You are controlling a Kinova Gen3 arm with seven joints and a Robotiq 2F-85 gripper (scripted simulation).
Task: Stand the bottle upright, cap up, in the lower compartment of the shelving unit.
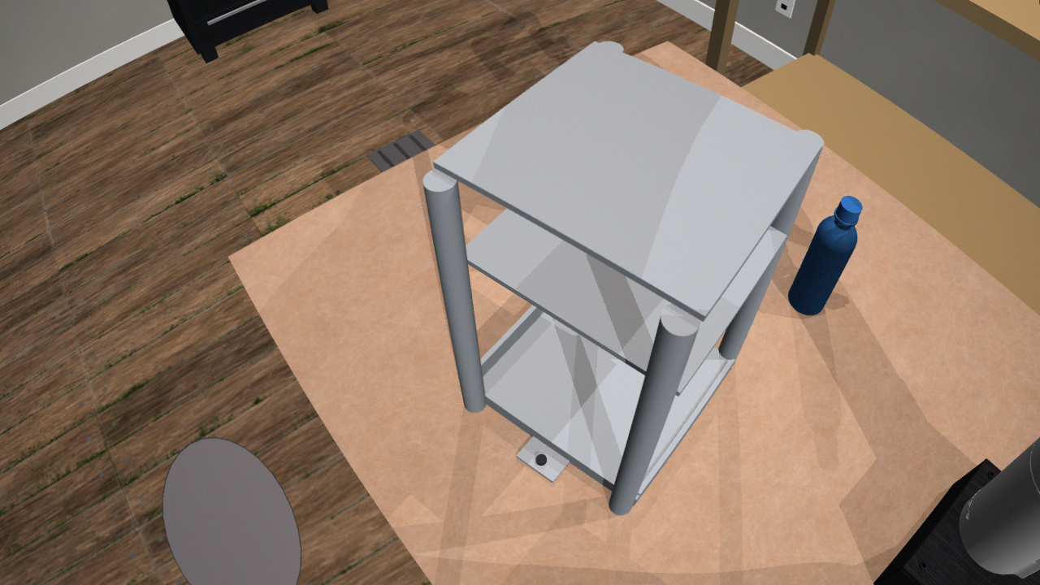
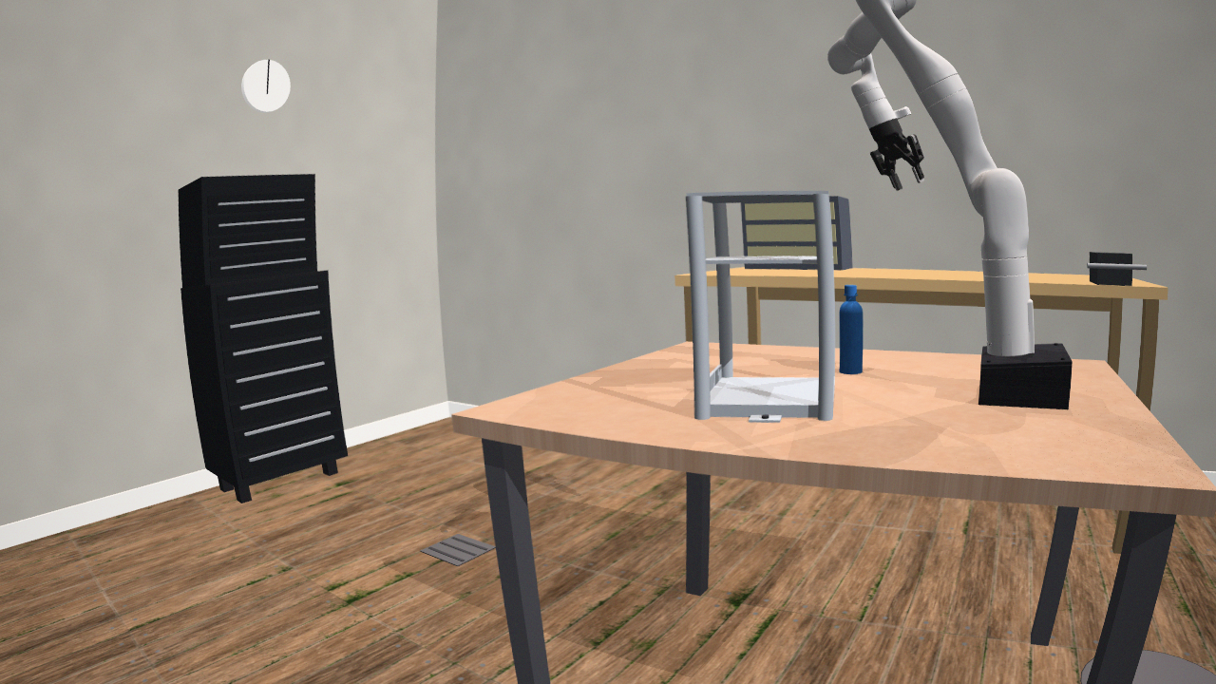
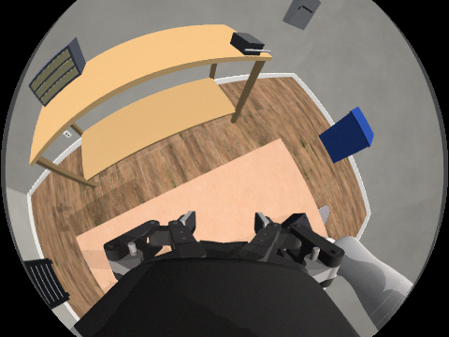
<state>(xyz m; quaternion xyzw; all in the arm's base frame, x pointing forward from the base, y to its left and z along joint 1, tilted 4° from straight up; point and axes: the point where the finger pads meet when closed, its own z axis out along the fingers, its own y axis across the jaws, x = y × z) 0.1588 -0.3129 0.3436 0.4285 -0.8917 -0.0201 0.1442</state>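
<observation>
A blue bottle [image 1: 824,258] [image 2: 850,330] stands upright, cap up, on the table [image 1: 799,436] [image 2: 892,425] just right of the grey shelving unit [image 1: 625,160] [image 2: 756,297]. The unit's lower compartment floor [image 1: 552,378] [image 2: 765,392] holds nothing. My gripper [image 2: 900,172] [image 3: 224,220] hangs high in the air, above and to the right of the shelving unit and well above the bottle. Its fingers are open with nothing between them. The bottle and shelf are out of the wrist view.
The arm's black base [image 2: 1023,374] [image 1: 945,538] sits at the table's right. A small grey plate with a black knob [image 1: 541,459] [image 2: 764,417] lies in front of the shelf. A second wooden table [image 2: 918,280] [image 3: 144,63] stands behind.
</observation>
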